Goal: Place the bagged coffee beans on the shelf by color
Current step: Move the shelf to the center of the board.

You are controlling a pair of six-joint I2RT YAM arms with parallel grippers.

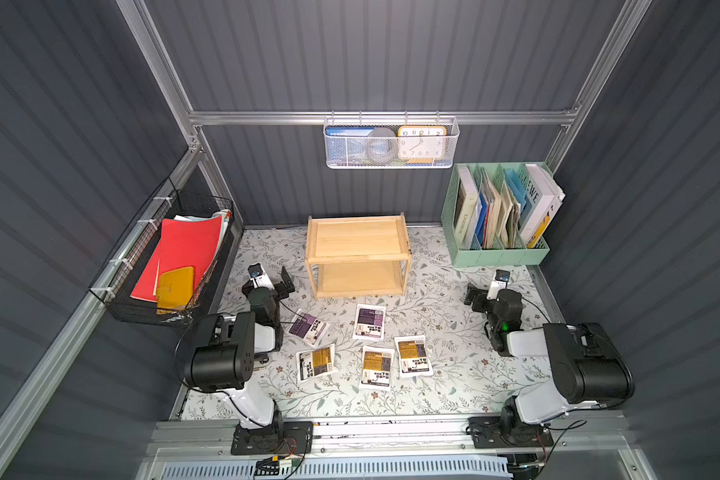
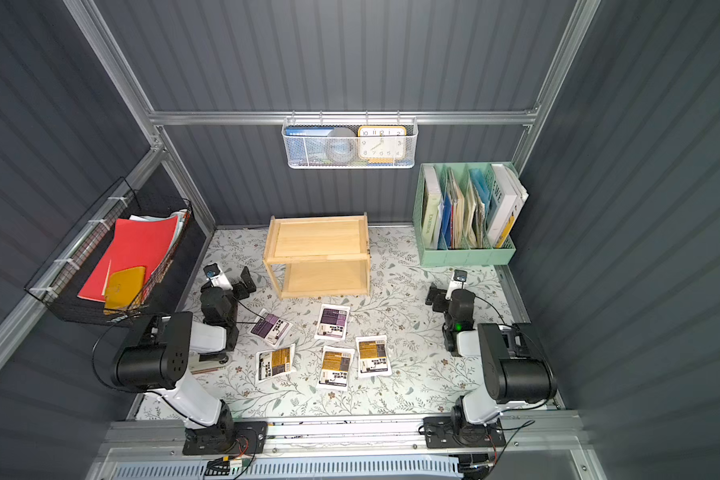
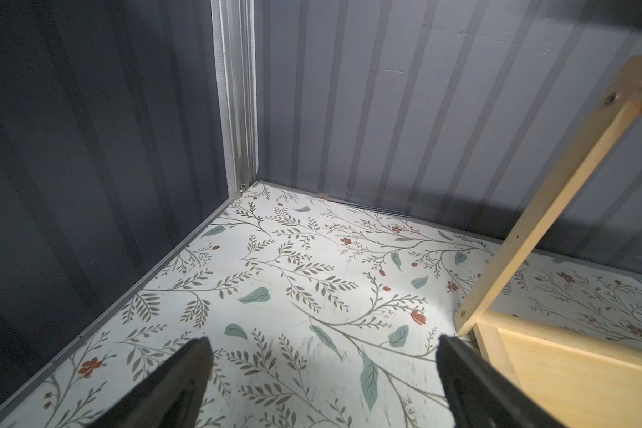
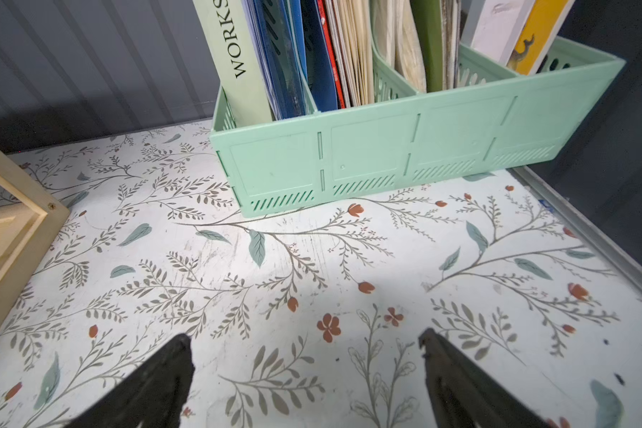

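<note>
Three yellow coffee bags (image 1: 376,367) are laid flat near the front edge of the bench (image 1: 454,386), with two purple coffee bags (image 1: 369,321) just behind them. Farther back, the left tool (image 3: 321,348) and right tool (image 4: 304,341) are held released on either side of the shelf (image 1: 357,249), which is set against the back edge.

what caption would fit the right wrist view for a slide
Open right tool above the table, facing the organizer, shelf corner in view

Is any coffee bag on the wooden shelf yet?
No, both tiers of the wooden shelf are bare in a top view; all five coffee bags lie on the floral tabletop in front of it.
</note>
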